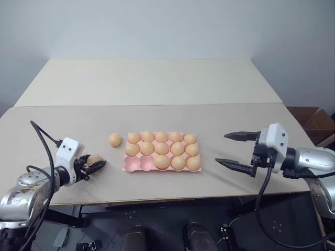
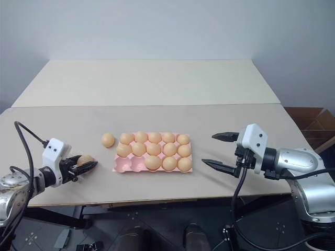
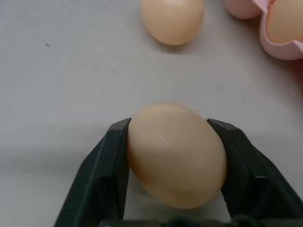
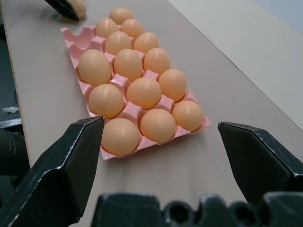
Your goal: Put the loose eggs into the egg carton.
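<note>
On the table [image 1: 220, 120], left gripper [image 3: 173, 142] jaws pinch an egg [image 3: 176, 153]; right gripper [image 1: 230, 149] jaws spread.

Two beige-topped tables butt together: the near table [image 1: 220, 178] runs wide across the view, the far table [image 1: 157, 78] sits just behind it, a thin seam between. Plain pale grey-blue wall [image 1: 157, 26] behind. Brown cardboard boxes [image 1: 314, 123] at right, beside the table edge. Dark floor [image 1: 157, 230] below the front edge. Even, soft light.
</note>
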Motion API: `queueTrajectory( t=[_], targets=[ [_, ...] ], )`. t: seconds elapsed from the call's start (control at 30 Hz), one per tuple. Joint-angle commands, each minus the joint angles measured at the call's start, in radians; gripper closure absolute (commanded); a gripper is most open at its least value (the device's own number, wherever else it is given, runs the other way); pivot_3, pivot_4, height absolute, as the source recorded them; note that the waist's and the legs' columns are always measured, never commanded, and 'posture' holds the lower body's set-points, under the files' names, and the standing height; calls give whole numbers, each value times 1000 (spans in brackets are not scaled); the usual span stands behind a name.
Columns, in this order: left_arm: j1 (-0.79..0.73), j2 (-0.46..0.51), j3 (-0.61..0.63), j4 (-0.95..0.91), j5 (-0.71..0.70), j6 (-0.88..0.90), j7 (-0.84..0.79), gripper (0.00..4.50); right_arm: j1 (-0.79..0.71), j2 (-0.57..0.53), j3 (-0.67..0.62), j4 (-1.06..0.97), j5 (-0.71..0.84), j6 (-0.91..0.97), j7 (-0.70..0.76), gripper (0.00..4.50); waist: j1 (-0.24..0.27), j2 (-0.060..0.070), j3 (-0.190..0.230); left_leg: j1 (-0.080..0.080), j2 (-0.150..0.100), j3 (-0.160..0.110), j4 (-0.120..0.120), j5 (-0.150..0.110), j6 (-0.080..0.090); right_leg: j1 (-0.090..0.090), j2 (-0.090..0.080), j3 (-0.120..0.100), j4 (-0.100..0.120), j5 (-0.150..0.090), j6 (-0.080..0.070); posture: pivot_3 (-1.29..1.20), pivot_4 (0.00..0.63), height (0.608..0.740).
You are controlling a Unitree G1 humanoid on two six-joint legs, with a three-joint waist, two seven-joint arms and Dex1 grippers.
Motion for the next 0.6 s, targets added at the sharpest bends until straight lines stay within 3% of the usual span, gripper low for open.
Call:
queueTrajectory(
  t=[0.03, 0.2, 0.3, 0.6],
  targets=[
    [5, 32, 42, -51, -14, -92, -73, 2444, 3, -7, -34, -47, 27, -16, -15, 0, 1, 0, 0, 0, 0, 0, 0, 0, 0, 0, 0, 0, 0, 0, 0, 0, 150, 740],
    [-59, 60, 25, -140, -116, -165, -243, 2444, 3, -3, -26, -55, 27, -14, -37, 0, 11, 0, 0, 0, 0, 0, 1, 0, 0, 0, -1, 0, 0, 0, 0, 0, 150, 740],
    [-144, 29, -87, -153, -127, -177, -297, 2444, 5, 2, -15, -62, 21, -17, -50, 0, 14, 0, 0, 0, -1, 0, 2, 0, 0, 1, -1, 0, 0, 0, 0, 0, 150, 740],
    [-282, -100, -311, -101, -43, -168, -249, 2444, 21, 3, -25, -107, 31, 4, -92, 0, 7, 0, 0, -1, -1, -2, 2, 0, 0, 1, 1, 0, 0, 1, 1, 0, 150, 740]
  ],
)
